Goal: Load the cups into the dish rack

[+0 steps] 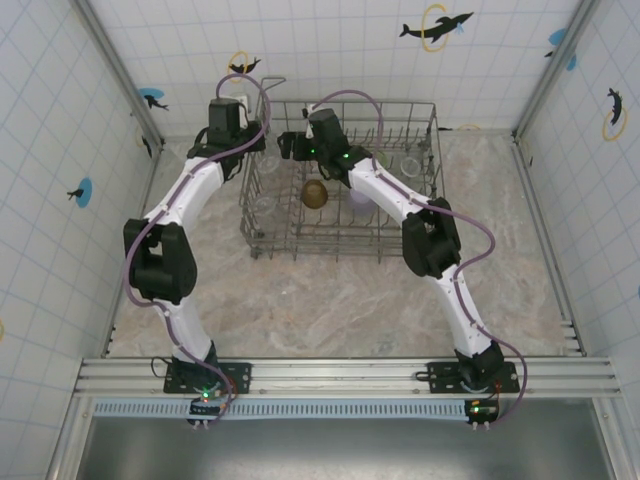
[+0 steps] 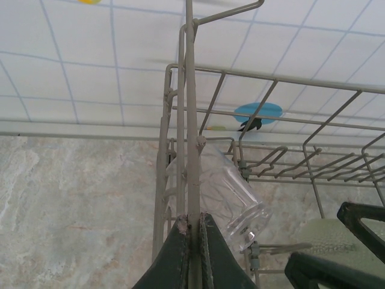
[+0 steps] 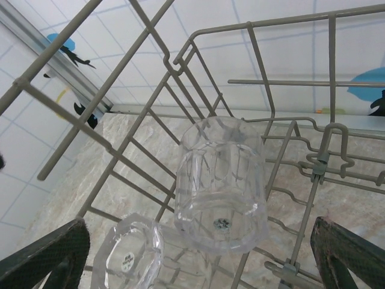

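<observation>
— Grey wire dish rack (image 1: 320, 243): how is it held?
— 1 upright wire (image 2: 191, 120) is pinched by the left gripper (image 2: 194, 229). The right gripper (image 3: 198, 253) is spread wide over 2 clear cups (image 3: 221, 180) inside, seemingly tilted.

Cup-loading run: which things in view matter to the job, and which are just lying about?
Job: dish rack, clear cup, second clear cup, amber cup, left gripper shut on a rack wire, right gripper open.
Just there: dolphin sticker, tiled wall, marble-look tabletop.
</observation>
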